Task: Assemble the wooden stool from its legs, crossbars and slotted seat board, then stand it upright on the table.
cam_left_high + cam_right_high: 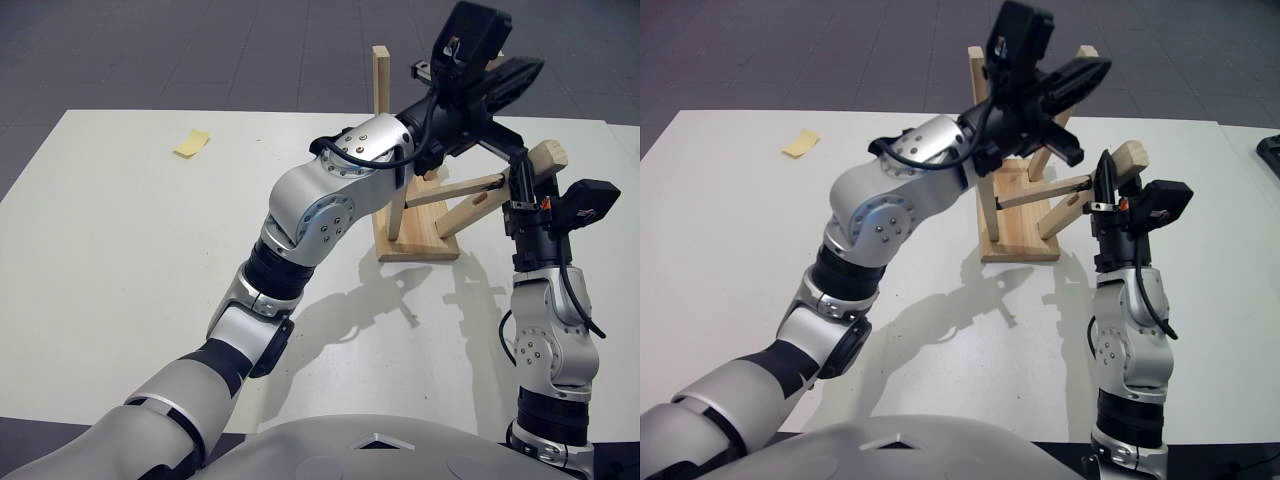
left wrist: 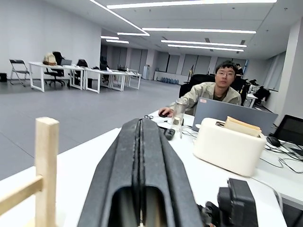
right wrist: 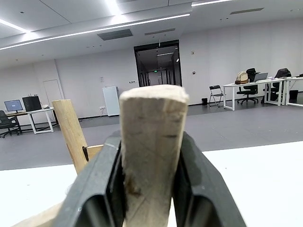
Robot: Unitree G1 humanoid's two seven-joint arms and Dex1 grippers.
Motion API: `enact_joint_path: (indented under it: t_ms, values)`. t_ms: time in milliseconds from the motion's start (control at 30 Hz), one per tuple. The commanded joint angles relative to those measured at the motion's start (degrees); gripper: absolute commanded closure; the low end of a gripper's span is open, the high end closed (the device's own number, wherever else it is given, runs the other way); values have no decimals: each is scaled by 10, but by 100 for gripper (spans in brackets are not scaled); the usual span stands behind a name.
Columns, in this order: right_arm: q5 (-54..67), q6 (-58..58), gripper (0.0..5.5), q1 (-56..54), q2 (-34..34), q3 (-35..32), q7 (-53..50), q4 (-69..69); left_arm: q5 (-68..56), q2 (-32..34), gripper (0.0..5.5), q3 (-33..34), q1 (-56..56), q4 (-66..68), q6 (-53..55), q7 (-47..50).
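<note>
The right gripper clamps one leg — the left gripper, pressed shut, hangs above the stool.

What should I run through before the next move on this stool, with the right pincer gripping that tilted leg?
1. Right pincer clamped on the tilted leg: ok.
2. Tilted leg standing square to the seat board: not ok, it leans.
3. Seat board flat on the table: ok.
4. Left pincer free to assist: ok, shut with nothing between its fingers, raised above the stool.
5. Crossbar seated in the tilted leg: cannot tell.
6. Far leg upright: ok.
</note>
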Motion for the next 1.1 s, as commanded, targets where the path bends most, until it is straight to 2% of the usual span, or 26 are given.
enact_joint_path:
  t_ms: [33,167,367,633,933,1100]
  values:
    - [-14,108,447,38,7,44,-12,29,0,-106,550,-40,47,24,19,12]
    - [0,121,447,31,4,35,-18,15,29,-65,550,-46,59,40,7,25]
    - [12,141,448,24,2,29,-21,-10,67,-20,550,-17,94,49,0,40]
    - [14,151,448,23,7,33,-20,-18,100,-14,550,-1,115,34,0,35]
    - [11,160,448,25,13,41,-24,-31,130,-20,550,-36,133,9,22,16]
    - [10,162,448,22,16,47,-22,-30,152,-22,550,-65,127,38,57,-5]
